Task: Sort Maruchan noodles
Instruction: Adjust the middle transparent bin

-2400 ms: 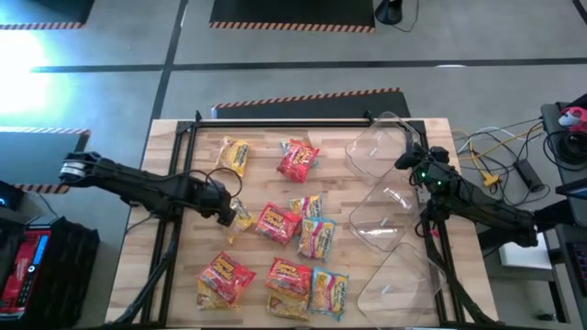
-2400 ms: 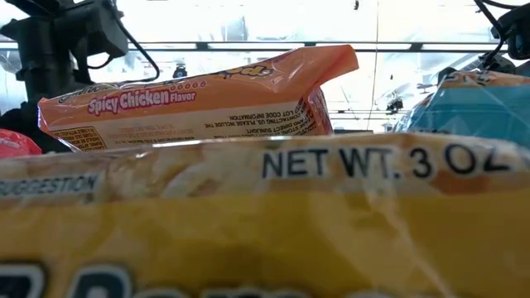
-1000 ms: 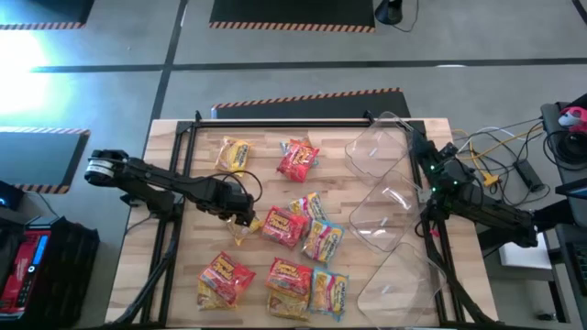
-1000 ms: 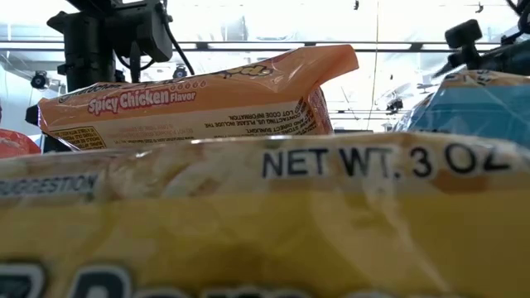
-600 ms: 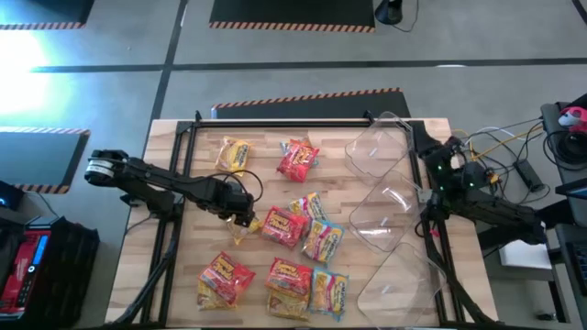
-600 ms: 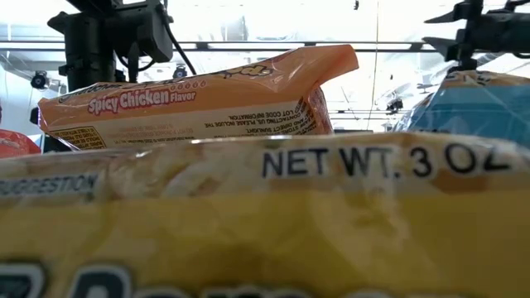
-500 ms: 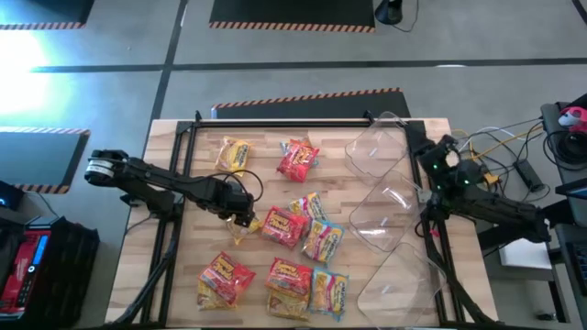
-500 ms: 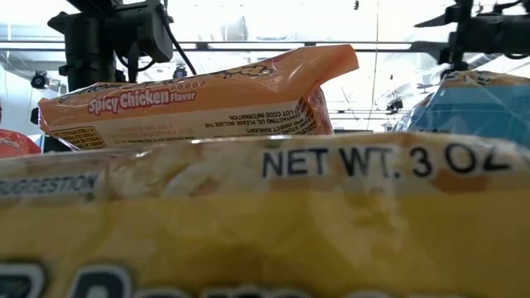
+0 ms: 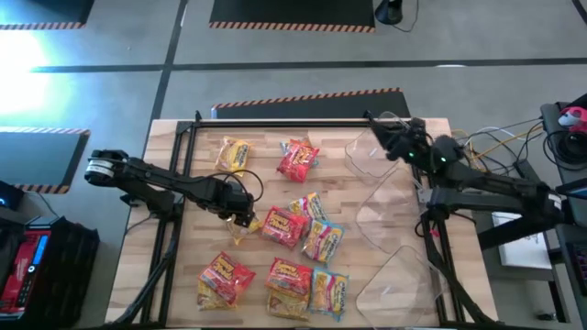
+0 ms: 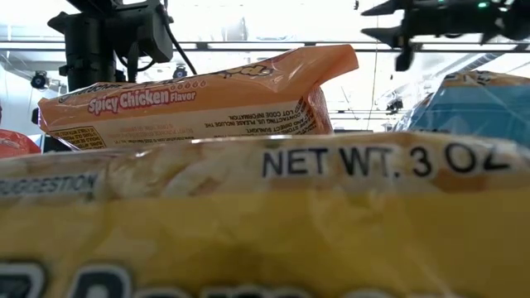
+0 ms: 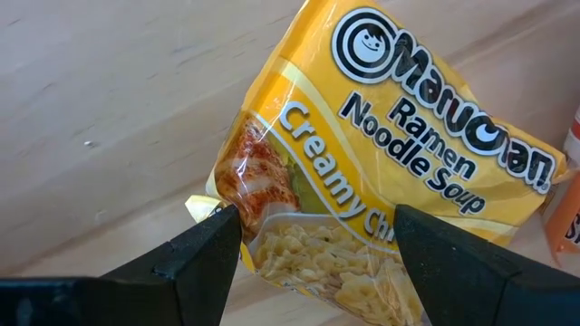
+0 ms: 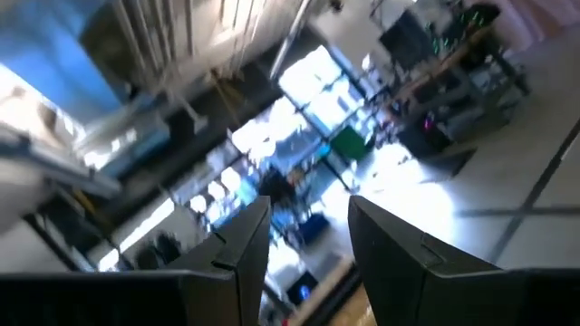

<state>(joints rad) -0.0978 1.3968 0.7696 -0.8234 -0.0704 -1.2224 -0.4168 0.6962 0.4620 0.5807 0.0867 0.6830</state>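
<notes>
Several Maruchan noodle packets, red, yellow and light blue, lie flat on the wooden table [image 9: 183, 174]. My left gripper [image 9: 241, 214] points straight down, open, over a yellow Creamy Chicken packet [image 11: 390, 172] that lies flat left of the middle cluster. Its two fingers stand astride one end of that packet. My right gripper [image 9: 379, 129] hangs raised over the far clear tub [image 9: 374, 154], open, with nothing between its fingers [image 12: 308, 206]. In the low view it shows at the top right [image 10: 383, 22]. My left gripper comes from above with its fingers across the yellow packet's near end [image 11: 272, 226]. One fingertip [image 11: 217, 237] stands at the packet's edge and the other [image 11: 417, 237] over its face. Whether they touch the wrapper I cannot tell.
Three clear plastic tubs [image 9: 390, 220] line the table's right side. A red packet [image 9: 278, 223] lies just right of my left gripper. A yellow packet [image 10: 265, 215] fills the low view, with an orange Spicy Chicken packet [image 10: 199, 103] behind it. A black frame [image 9: 275, 121] runs along the far edge.
My right gripper has risen from the table's right edge and swung toward the far left, over the far tub, tipping from downward to above level. Its fingers keep the same gap. My left gripper has moved a little to the right, and the middle cluster's packets have shifted slightly right; the other packets have stayed where they were.
</notes>
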